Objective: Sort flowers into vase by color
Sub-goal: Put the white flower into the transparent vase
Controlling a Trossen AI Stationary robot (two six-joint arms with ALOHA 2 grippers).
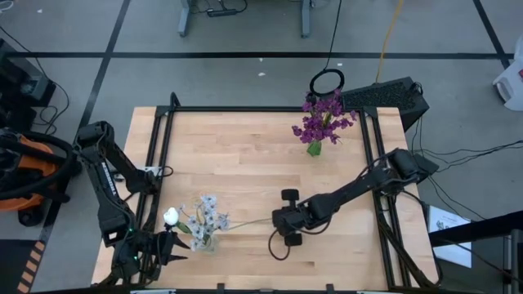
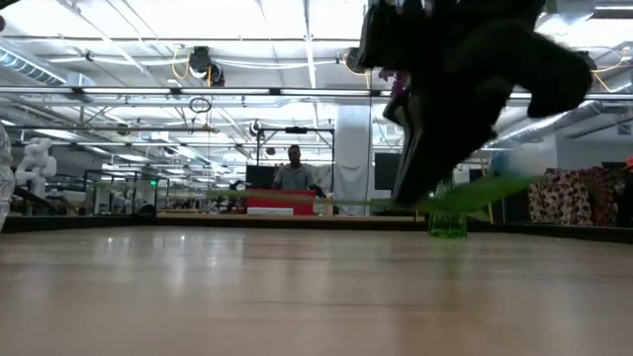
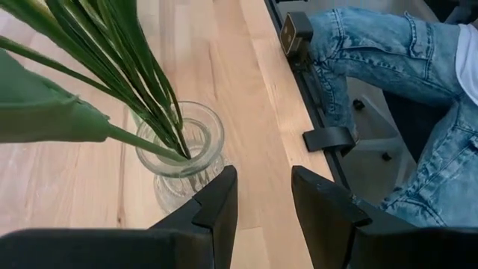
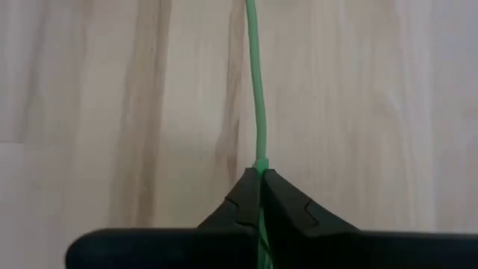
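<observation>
A green stem [image 4: 256, 90] is clamped in the right gripper [image 4: 261, 173] jaws mid-worktop, apparently for insertion into the near-left clear vase [image 3: 183, 153], beside which the left gripper [image 3: 263, 196] is held with jaws apart.

1. Purple flowers [image 1: 324, 119] are standing upright in a green vase [image 1: 315, 148] near the table's far right corner.
2. White and pale blue flowers [image 1: 204, 216] are sitting in a clear glass vase [image 3: 181, 153] by the near left edge.
3. One green stem [image 4: 258, 90] is lying level, pinched in the right gripper [image 4: 261, 178].
</observation>
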